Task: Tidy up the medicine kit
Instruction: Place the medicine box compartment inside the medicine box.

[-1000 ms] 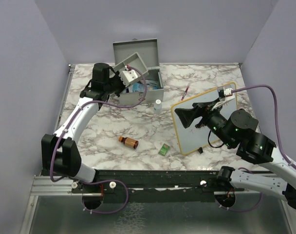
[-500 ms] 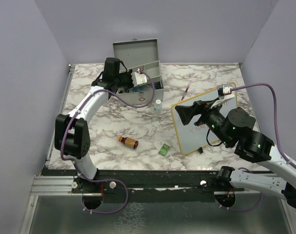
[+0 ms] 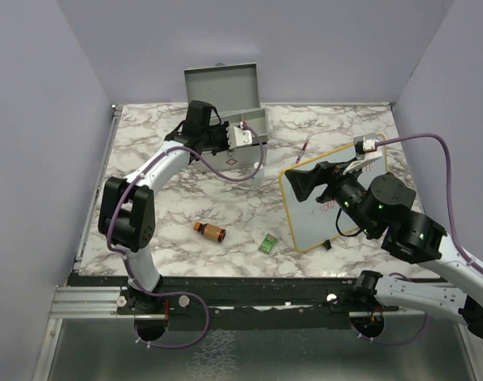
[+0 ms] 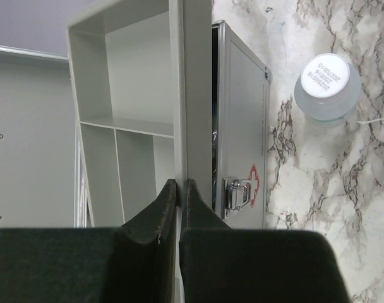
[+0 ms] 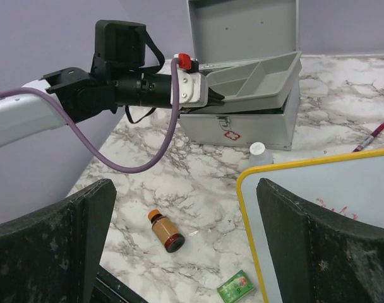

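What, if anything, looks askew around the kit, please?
The tray sits tilted across the open kit, one end pinched in the left gripper, not seated flat. A brown bottle lies on its side nearby.

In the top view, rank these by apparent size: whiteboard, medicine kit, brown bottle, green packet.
1. whiteboard, largest even with the right arm covering part of it
2. medicine kit, lid raised
3. brown bottle
4. green packet, only a little smaller than the bottle
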Robot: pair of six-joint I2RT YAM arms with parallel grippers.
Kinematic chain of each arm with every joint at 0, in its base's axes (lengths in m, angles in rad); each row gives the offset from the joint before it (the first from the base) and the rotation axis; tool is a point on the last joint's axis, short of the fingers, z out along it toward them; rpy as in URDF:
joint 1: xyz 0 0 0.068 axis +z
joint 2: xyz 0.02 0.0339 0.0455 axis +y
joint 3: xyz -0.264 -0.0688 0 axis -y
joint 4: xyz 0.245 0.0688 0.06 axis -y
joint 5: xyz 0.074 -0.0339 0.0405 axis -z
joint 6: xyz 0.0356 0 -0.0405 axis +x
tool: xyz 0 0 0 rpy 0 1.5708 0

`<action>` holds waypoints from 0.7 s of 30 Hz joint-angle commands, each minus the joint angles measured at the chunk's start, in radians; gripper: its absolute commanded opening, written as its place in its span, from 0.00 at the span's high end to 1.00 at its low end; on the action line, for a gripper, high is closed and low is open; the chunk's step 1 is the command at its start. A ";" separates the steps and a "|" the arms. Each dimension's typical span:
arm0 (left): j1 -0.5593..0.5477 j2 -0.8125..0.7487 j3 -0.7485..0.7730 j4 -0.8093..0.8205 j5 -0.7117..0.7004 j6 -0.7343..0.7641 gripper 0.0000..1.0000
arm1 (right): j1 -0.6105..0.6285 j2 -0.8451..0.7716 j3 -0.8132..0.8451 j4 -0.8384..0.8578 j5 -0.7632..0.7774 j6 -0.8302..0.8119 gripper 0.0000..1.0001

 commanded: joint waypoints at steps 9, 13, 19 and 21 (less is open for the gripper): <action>-0.055 -0.046 -0.139 0.181 -0.215 -0.073 1.00 | -0.005 -0.022 0.014 -0.018 0.021 0.008 0.00; -0.064 -0.059 -0.151 0.220 -0.277 -0.088 1.00 | -0.005 -0.039 0.008 -0.025 0.022 0.016 0.00; -0.068 -0.082 -0.147 0.253 -0.314 -0.107 1.00 | -0.006 -0.038 0.001 -0.023 0.022 0.024 0.00; -0.068 -0.092 -0.150 0.272 -0.314 -0.116 1.00 | -0.005 -0.031 0.005 -0.025 0.020 0.027 0.00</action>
